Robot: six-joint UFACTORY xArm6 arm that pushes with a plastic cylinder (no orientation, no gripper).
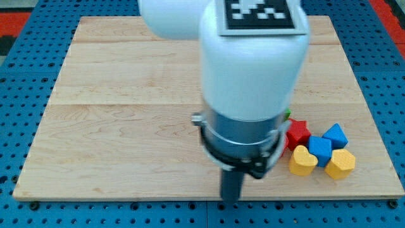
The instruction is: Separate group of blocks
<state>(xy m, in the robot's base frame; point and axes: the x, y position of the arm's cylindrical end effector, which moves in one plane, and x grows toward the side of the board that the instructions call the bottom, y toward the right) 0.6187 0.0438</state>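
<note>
A tight cluster of blocks lies at the board's lower right: a red star (297,133), a blue block (336,135), a second blue block (319,151), a yellow heart (302,161) and a yellow block (342,164). They touch one another. A sliver of a green block (288,115) peeks out from behind the arm, just above the red star. My tip (231,199) is near the board's bottom edge, to the left of the cluster and apart from the yellow heart.
The wooden board (114,126) lies on a blue pegboard surface (19,126). The white arm body (253,69) with a black-and-white marker (256,12) on top hides the board's middle and whatever lies under it.
</note>
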